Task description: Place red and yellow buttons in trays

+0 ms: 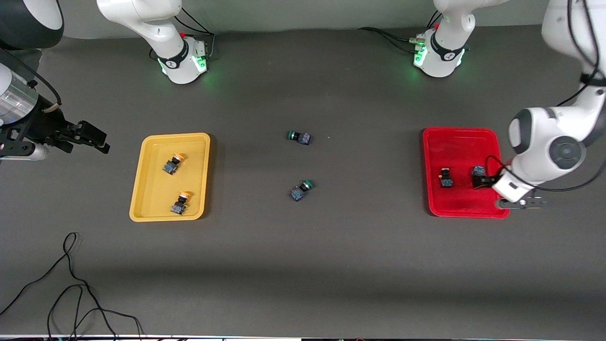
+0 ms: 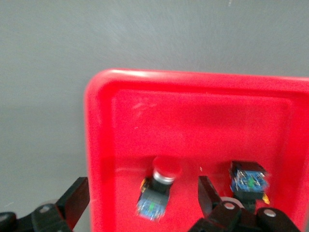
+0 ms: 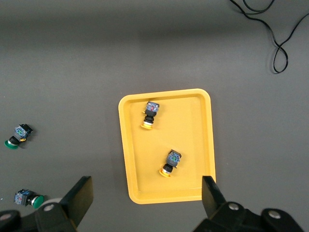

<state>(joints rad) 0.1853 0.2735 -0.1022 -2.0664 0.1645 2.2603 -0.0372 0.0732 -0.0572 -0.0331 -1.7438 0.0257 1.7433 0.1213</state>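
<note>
We see two green-capped push-button switches lying on the dark grey table (image 1: 303,265), about midway between its two ends. One green-capped switch (image 1: 299,137) lies farther from the front camera, on its side. The other green-capped switch (image 1: 301,190) lies nearer that camera, well apart from the first. A thin black cable (image 1: 71,284) loops across the table's near edge toward the right arm's end.
</note>
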